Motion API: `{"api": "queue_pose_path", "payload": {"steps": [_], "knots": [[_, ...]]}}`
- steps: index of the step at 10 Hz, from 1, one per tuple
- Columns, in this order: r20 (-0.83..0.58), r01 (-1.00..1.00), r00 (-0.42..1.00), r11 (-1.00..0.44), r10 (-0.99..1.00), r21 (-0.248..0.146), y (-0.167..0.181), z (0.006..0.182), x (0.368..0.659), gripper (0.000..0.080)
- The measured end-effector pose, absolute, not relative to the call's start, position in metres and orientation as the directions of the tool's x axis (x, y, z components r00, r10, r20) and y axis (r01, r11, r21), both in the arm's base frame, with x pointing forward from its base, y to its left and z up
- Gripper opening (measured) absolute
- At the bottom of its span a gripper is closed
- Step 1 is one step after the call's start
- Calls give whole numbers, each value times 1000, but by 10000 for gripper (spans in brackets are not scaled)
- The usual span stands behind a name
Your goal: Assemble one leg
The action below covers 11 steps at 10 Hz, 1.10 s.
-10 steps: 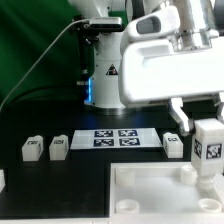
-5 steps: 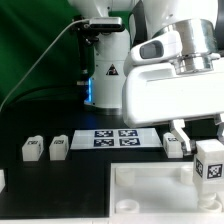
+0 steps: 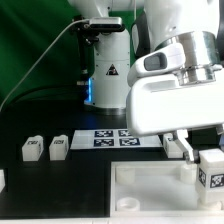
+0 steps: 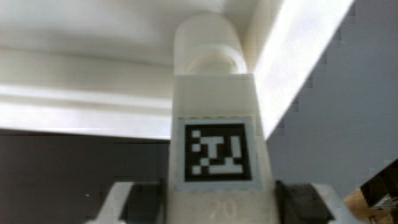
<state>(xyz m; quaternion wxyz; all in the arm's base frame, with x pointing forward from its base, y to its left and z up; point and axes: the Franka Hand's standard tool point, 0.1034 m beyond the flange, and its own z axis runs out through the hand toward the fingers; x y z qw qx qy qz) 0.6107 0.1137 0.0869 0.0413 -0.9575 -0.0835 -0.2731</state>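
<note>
Wrist view shows the tool (image 4: pixel 217 200) pinching the leg (image 4: pixel 217 100), a white blocky post with rounded tip and 1 black-and-white square tag, upright over the panel (image 3: pixel 150 195) corner on the exterior view's right.

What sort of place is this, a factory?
Likely a robotics research lab: a robot arm over a black table, small white tagged legs laid out, and a marker board of printed tags.

A robotics lab; green backdrop (image 3: pixel 30 45), black table (image 3: pixel 60 185) (tag-printed marker board (image 3: pixel 110 137)).
</note>
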Motion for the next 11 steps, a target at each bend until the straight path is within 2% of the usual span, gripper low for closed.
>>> {"api": "queue_pose_path", "payload": {"steps": [6,7,8,9,10,11], "knots": [[562,173,817,-984,125,-33,113,86,611,292],[562,173,817,-984,125,-32,113,86,611,479],[562,174,817,-984,126,-32,113,86,611,591],[562,175,817,-984,127,-31,113,86,611,591],[562,176,817,-984,128,-30,113,86,611,637],[562,177,817,-984,130,-30,113,86,611,646]]}}
